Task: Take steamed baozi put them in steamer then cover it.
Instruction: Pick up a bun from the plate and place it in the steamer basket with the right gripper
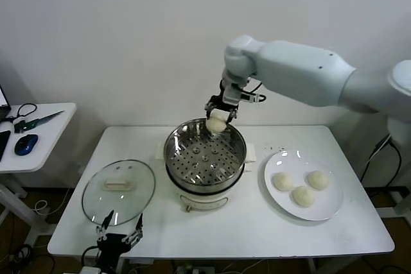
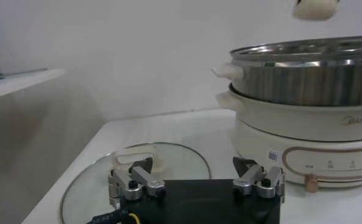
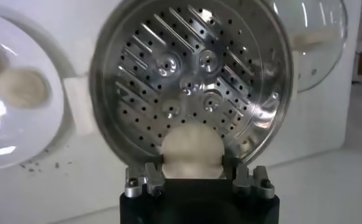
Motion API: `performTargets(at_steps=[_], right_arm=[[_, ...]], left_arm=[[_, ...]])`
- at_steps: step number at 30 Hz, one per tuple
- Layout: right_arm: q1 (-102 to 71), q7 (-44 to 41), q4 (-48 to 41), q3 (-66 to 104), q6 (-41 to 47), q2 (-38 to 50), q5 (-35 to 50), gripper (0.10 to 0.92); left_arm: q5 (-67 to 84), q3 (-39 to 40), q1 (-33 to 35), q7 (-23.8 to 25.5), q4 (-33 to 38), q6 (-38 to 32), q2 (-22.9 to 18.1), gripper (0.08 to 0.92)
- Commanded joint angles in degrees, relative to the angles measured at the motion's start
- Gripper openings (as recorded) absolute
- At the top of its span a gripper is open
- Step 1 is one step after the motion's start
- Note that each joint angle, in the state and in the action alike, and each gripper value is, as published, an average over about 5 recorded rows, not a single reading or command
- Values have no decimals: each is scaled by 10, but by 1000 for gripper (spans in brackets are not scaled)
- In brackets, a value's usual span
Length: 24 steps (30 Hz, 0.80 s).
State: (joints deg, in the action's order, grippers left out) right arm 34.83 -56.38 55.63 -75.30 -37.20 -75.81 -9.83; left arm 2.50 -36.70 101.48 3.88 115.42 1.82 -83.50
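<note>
My right gripper (image 1: pixel 218 119) is shut on one off-white baozi (image 1: pixel 217 124) and holds it above the back rim of the steel steamer (image 1: pixel 192 170), whose perforated floor is bare. In the right wrist view the baozi (image 3: pixel 191 151) sits squeezed between the fingers over the steamer (image 3: pixel 190 79). Three more baozi (image 1: pixel 303 187) lie on the white plate (image 1: pixel 334 206) at the right. The glass cover (image 1: pixel 119 190) with its cream handle lies flat on the table at the left. My left gripper (image 1: pixel 120 234) is open and empty at the table's front edge, just in front of the cover (image 2: pixel 138 176).
The steamer sits on a cream-white electric pot (image 2: pixel 303 143) in the middle of the white table (image 1: pixel 257 232). A side table (image 1: pixel 38 136) with a blue mouse and cables stands at the far left. A white wall lies behind.
</note>
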Motion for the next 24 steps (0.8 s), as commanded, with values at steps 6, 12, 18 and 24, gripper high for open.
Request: performTargets(at_steps=[6,12,18,24], right_arm=[[-126,41,-121,75,-55,-57,-128,653],[-134,40,-157,89,-68,-77,-140,653],[-131,28,-177,82,-80,-94,-130,667],[-81,4,-133,37,-69,-75,-23,793]], left_arm=[[-1,0,-1,-1,-9,-2,0,823],[-1,0,-7,-2,-15,-2,0,823],[0,0,-11,-2,-19,-2,0,823],[0,-1,-11,-2,-16,-1,0,823]])
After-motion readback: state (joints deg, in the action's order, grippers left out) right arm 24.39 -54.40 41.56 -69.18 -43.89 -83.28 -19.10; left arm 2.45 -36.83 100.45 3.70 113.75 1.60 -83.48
